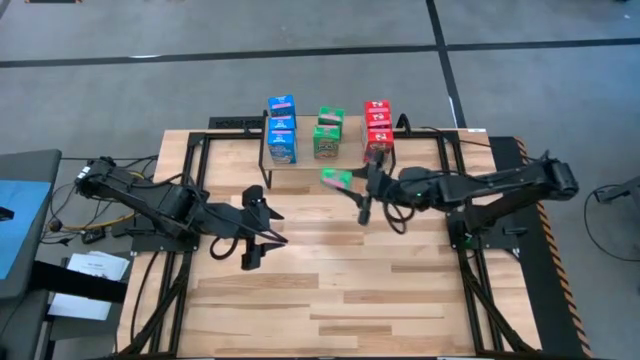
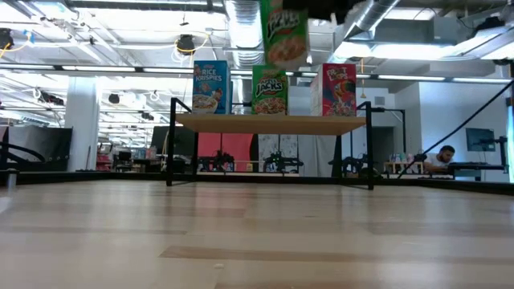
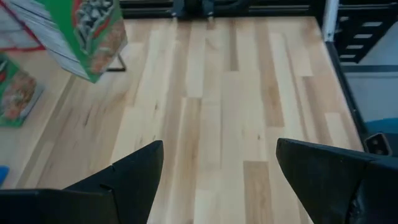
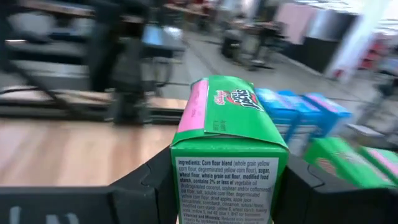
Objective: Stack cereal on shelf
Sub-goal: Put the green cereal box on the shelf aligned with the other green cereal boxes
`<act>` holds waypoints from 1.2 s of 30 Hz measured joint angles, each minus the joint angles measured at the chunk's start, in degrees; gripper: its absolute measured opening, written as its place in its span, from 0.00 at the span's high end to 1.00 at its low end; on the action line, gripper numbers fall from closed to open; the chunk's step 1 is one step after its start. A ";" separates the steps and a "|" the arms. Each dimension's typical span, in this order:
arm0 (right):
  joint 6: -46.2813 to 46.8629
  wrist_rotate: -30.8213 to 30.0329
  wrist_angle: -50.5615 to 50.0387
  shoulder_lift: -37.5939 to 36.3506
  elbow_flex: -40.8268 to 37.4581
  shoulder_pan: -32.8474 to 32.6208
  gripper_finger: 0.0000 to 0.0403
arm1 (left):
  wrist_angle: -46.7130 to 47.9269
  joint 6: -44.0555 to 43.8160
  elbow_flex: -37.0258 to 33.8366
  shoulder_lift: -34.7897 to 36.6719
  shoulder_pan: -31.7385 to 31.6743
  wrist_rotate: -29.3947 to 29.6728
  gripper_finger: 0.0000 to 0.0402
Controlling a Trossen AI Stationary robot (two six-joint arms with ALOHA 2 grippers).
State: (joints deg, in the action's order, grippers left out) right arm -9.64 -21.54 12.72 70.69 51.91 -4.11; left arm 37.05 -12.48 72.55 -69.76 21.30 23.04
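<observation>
Your plank tabletop (image 1: pixel 330 290) carries the low light-wood shelf on black legs (image 2: pixel 273 123), where blue, green and red cardboard cereal boxes (image 1: pixel 325 135) already stand in rows. The right pincer (image 1: pixel 362 182) hangs just in front of the shelf, clamped on a green cardboard cereal box (image 4: pixel 229 155) held by its two broad faces, raised above shelf height. It looks light and crushable, so squeeze gently. Your left pincer (image 3: pixel 217 180) waits wide open and empty over the tabletop.

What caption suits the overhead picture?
Right gripper carries a green cereal box toward the shelf; left gripper waits open.
</observation>
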 joint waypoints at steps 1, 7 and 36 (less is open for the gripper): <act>0.08 -1.20 1.06 0.89 0.08 0.38 0.48 | 0.35 -0.54 -0.03 0.00 0.00 0.55 0.24; 0.84 -2.65 5.98 5.23 0.05 2.09 0.48 | 2.94 -2.35 -0.72 0.00 0.00 3.01 0.24; 7.73 -14.85 29.36 2.74 -16.91 -2.27 0.48 | 4.45 -3.10 -0.72 0.00 0.11 3.36 0.24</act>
State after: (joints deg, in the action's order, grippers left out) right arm -1.91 -36.38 42.09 73.43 35.00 -6.39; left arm 41.50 -15.57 71.83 -69.76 21.41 26.39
